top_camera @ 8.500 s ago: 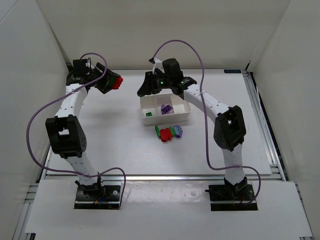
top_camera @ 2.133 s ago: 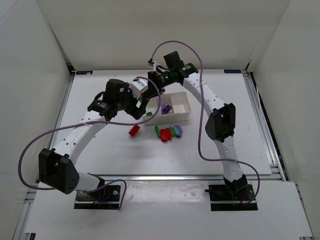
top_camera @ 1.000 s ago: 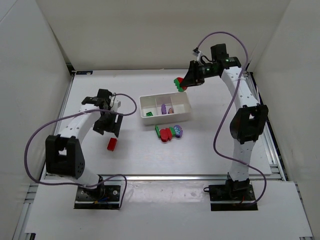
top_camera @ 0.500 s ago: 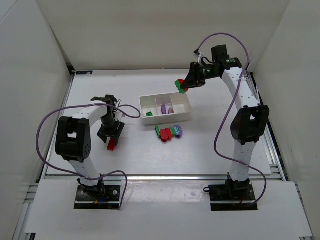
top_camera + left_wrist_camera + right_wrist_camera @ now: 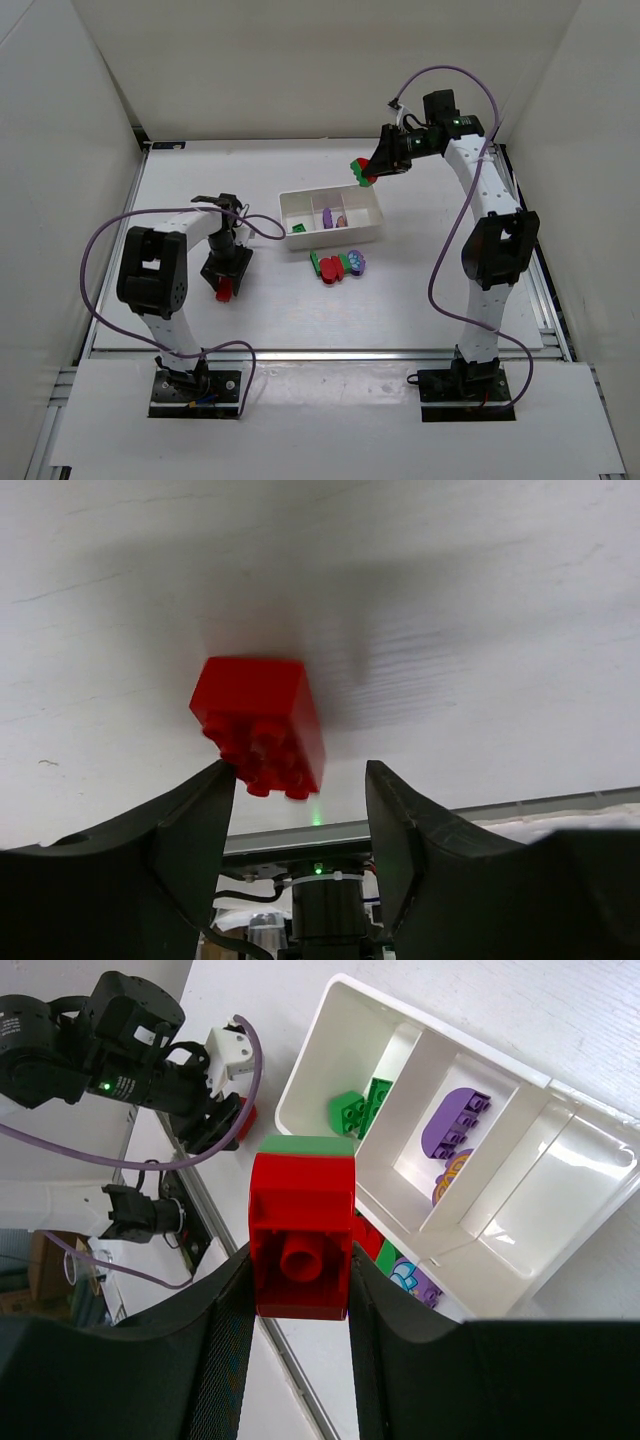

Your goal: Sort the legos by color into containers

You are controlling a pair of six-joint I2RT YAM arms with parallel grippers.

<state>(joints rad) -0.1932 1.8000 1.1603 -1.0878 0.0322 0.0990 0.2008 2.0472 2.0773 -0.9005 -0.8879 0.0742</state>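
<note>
A red brick (image 5: 224,291) lies on the table left of the white tray (image 5: 372,234). My left gripper (image 5: 225,280) hangs over it, open; in the left wrist view the brick (image 5: 262,723) sits just ahead of the gap, near the left finger (image 5: 190,825). My right gripper (image 5: 368,170) is shut on a red-and-green stack (image 5: 301,1225), held high behind the tray (image 5: 330,1030). Green bricks (image 5: 358,1108) lie in the tray's left compartment, purple bricks (image 5: 455,1130) in the middle one. The third compartment looks bare.
A cluster of green, red and purple bricks (image 5: 337,265) lies on the table just in front of the tray. White walls close in the table on three sides. A metal rail (image 5: 515,215) runs along the right edge.
The red brick dropped onto the table left of the tray and my left gripper came down over it. My right gripper took the red-and-green stack from my left gripper and carried it to the right.
</note>
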